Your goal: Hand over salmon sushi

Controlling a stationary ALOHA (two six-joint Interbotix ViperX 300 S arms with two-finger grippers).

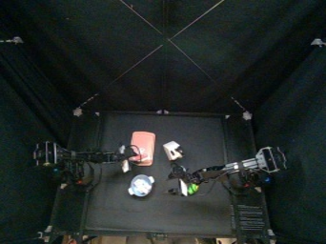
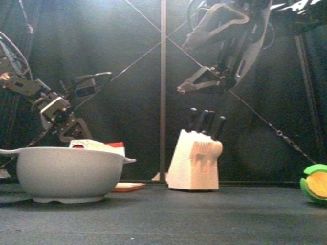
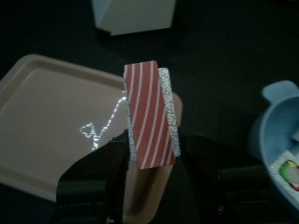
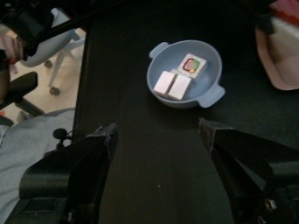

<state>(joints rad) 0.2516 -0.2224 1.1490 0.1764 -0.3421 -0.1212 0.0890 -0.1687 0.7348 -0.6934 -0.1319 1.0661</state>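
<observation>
Left end effector (image 3: 149, 171): jaws gripping the salmon sushi (image 3: 152, 112), a red-striped slice on white rice, and holding it above the worktop (image 3: 233, 79) beside the pink tray (image 3: 52, 114).

Right end effector (image 4: 158, 144): jaws standing wide apart, holding nothing, hovering to one side of the bowl (image 4: 187, 72), which is carrying two white blocks.

Knife block (image 2: 194, 161): standing mid-worktop.

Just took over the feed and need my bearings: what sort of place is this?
Most likely a robot test pen with toy kitchen props: black curtains enclose a small black table holding a knife block, a pale bowl and a pink tray.
</observation>
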